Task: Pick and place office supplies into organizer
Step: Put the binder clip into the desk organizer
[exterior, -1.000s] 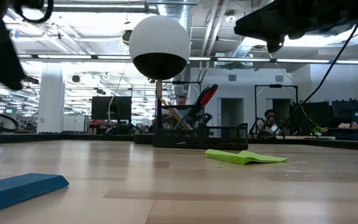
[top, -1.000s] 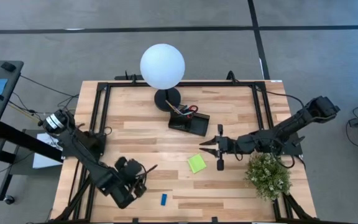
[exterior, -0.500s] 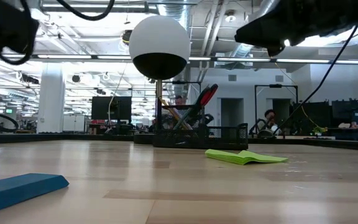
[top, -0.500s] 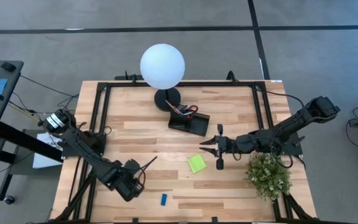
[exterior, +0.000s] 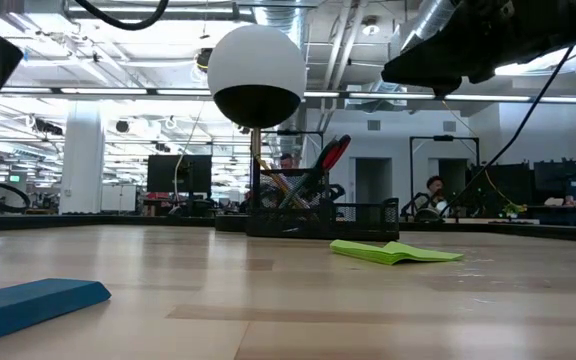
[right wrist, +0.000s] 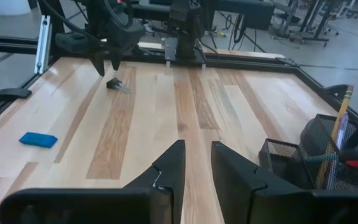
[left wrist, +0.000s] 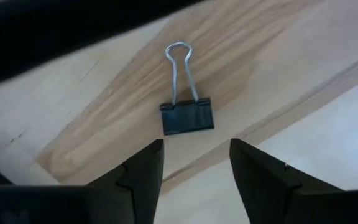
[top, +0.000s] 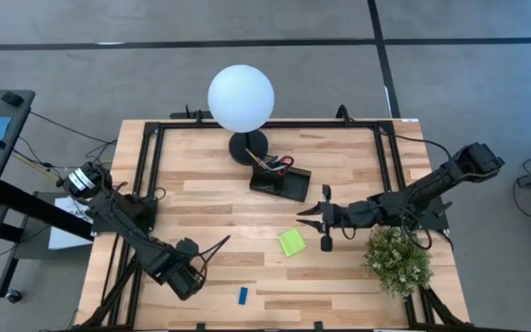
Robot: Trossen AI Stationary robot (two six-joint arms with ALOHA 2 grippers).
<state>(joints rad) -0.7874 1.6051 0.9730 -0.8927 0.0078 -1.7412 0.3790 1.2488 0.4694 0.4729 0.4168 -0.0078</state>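
1. High view: the left gripper point(top: 182, 271) is seen over the counter's point(top: 210, 198) near-left part, its jaws spread apart and nothing held. The right gripper point(top: 308, 218) is seen near the middle, between the organizer point(top: 281, 181) and the sticky pad point(top: 291, 242), which lies flat just beside it. The organizer is set next to the lamp's point(top: 241, 98) base, with scissors point(top: 277, 163) standing in it. The eraser point(top: 243, 295) is found at the near edge, well apart from the organizer. A plant point(top: 397, 258) stands at the right.

2. Low view: the eraser point(exterior: 34, 302) lies flat in the foreground at left, and the sticky pad point(exterior: 395, 252) lies farther back at right, its edge slightly lifted. The organizer point(exterior: 320, 215) is seen behind, with red scissors point(exterior: 329, 155) and pencils upright in it, below the lamp point(exterior: 258, 75).

3. Left wrist view: a black clip point(left wrist: 186, 113) lies flat on the counter point(left wrist: 272, 62) just beyond the fingers point(left wrist: 143, 171), which are held wide and touch nothing.

4. Right wrist view: the fingers point(right wrist: 169, 167) are set a narrow gap apart, with nothing between them. The eraser point(right wrist: 38, 139) and the clip point(right wrist: 117, 84) are seen on the counter point(right wrist: 191, 99), the clip under the left gripper point(right wrist: 107, 64). The organizer point(right wrist: 316, 152) is partly shown.
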